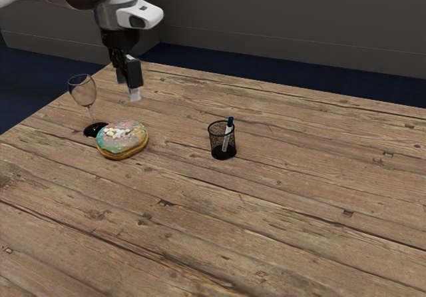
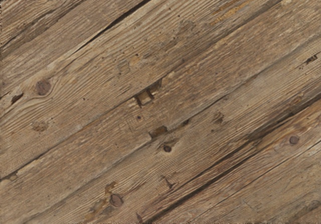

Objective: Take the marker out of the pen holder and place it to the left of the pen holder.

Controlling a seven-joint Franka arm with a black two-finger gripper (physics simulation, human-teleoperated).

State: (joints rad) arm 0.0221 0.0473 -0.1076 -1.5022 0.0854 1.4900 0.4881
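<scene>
My gripper (image 1: 128,89) hangs above the table in the exterior view, behind the donut, its two fingers apart with nothing between them. A black mesh pen holder (image 1: 215,146) stands upright on the wooden table, toward the exterior view's right from the gripper. The marker (image 1: 227,136), white with a dark blue cap, leans inside it, cap end up and poking above the rim. Gripper and marker are well apart. Bare wooden planks (image 2: 160,83) lie under my hand in the wrist view.
A donut (image 1: 122,139) with pastel icing and white bits on top lies between the pen holder and a wine glass (image 1: 84,92). The glass stands on a dark round base near the table's edge at the exterior view's left.
</scene>
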